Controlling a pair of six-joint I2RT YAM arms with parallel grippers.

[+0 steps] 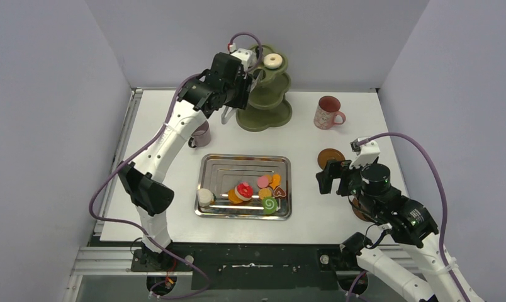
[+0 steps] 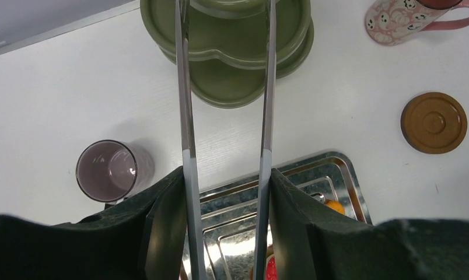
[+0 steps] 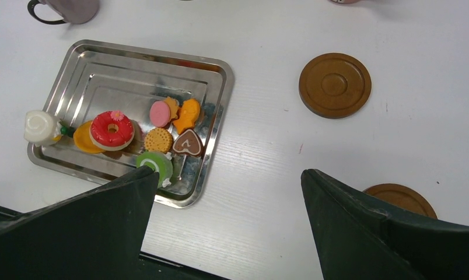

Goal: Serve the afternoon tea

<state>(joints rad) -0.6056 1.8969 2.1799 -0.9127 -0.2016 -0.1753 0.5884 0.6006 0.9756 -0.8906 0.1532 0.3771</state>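
Observation:
My left gripper (image 1: pixel 241 87) (image 2: pixel 226 178) is shut on metal tongs (image 2: pixel 186 116), high beside the olive-green three-tier stand (image 1: pixel 266 104) (image 2: pixel 232 87). The tongs' arms stand apart and reach over a tier; their tips are out of view. A cream donut (image 1: pixel 274 60) lies on the top tier. My right gripper (image 1: pixel 329 177) (image 3: pixel 229 172) is open and empty, right of the steel tray (image 1: pixel 244 158) (image 3: pixel 133 52). The tray holds a red donut (image 3: pixel 112 129), a pink macaron (image 3: pixel 160 113), a green swirl roll (image 3: pixel 154 165) and several other sweets.
A mauve mug (image 1: pixel 200 133) (image 2: pixel 107 171) stands behind the tray's back left corner and a pink mug (image 1: pixel 328 113) (image 2: pixel 401 20) at the back right. One brown coaster (image 1: pixel 330 158) (image 3: pixel 335 85) lies right of the tray; another (image 3: pixel 402 198) lies partly under my right arm.

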